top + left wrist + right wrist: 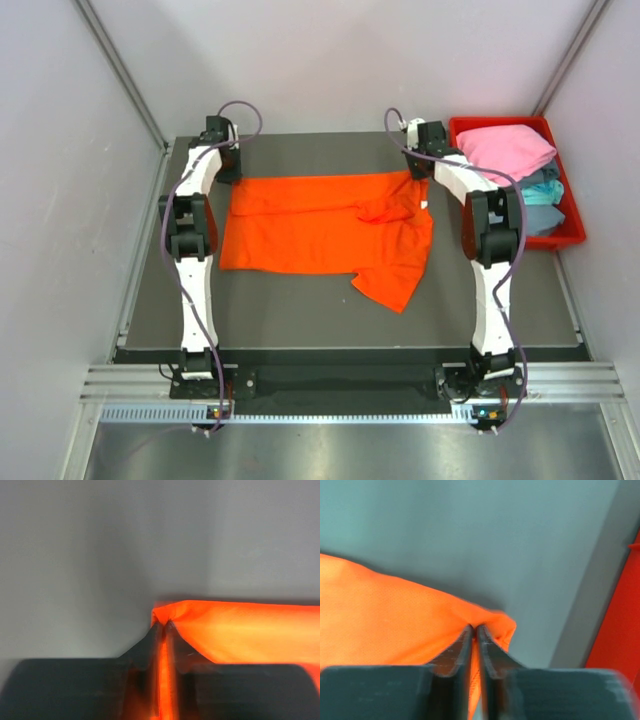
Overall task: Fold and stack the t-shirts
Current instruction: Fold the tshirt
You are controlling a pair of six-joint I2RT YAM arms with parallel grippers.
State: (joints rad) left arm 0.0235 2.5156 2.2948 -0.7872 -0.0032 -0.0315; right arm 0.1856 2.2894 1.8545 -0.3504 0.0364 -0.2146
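The orange t-shirt (pixel 320 225) lies spread across the middle of the bench (pixel 300 310), mostly flat, though its right side is rumpled and 1 flap trails toward the near edge. The left end effector (pixel 161 627) is closed down on the shirt's far left corner, with cloth pinched between its fingers. The right end effector (pixel 474 629) is clamped likewise on the far right corner, near the red bin (pixel 572 225). In that bin sit a pink t-shirt (pixel 505 148), a light teal t-shirt (pixel 545 192) and a grey-blue t-shirt (pixel 540 218), bundled rather than neatly folded. I judge the task barely begun: only shirt 1's far side is folded in, no folded stack shows, and 3 shirts wait.
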